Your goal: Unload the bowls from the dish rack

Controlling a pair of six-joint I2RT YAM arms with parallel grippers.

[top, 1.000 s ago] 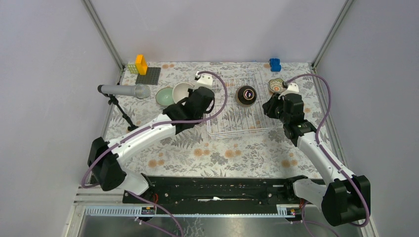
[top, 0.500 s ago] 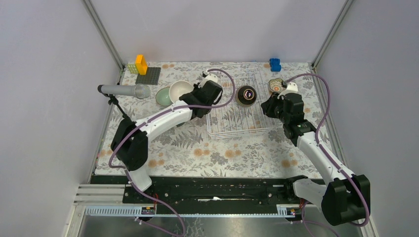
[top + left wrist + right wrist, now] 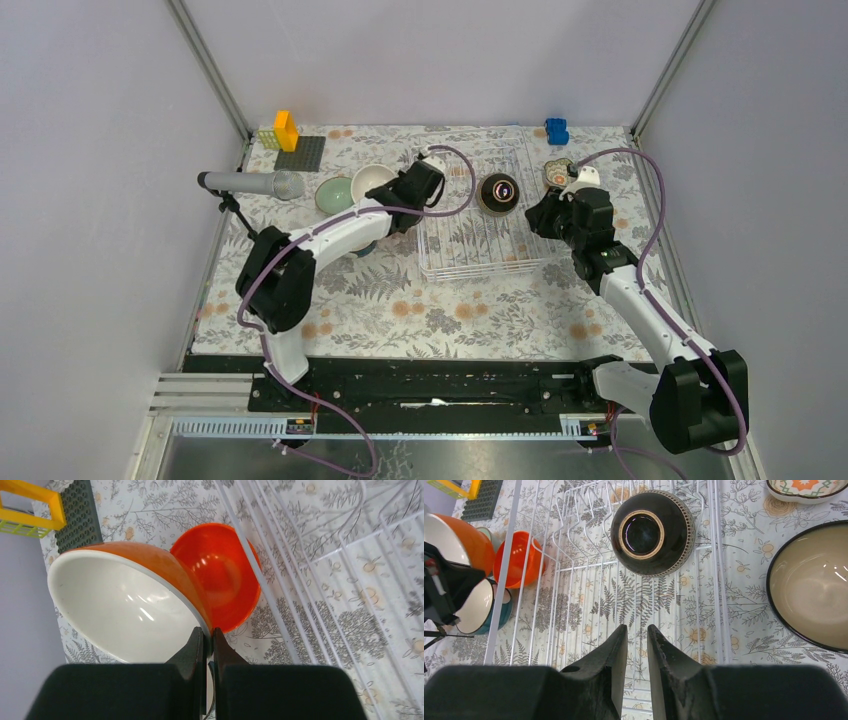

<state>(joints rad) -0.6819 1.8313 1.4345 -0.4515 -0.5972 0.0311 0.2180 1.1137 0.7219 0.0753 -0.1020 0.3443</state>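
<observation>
The wire dish rack (image 3: 480, 250) sits toward the far side of the surface (image 3: 400, 310), with a dark brown bowl (image 3: 498, 192) upturned at its far right. Just left of it, the left fingers (image 3: 196, 645) pinch the rim of an orange bowl (image 3: 125, 605). The right fingers (image 3: 616, 645) hang slightly parted over the rack, holding nothing.

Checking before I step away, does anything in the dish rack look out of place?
Only the dark brown bowl: it sits bottom up in the dish rack, foot ring facing the camera. Nothing looks spilled or broken.
</observation>
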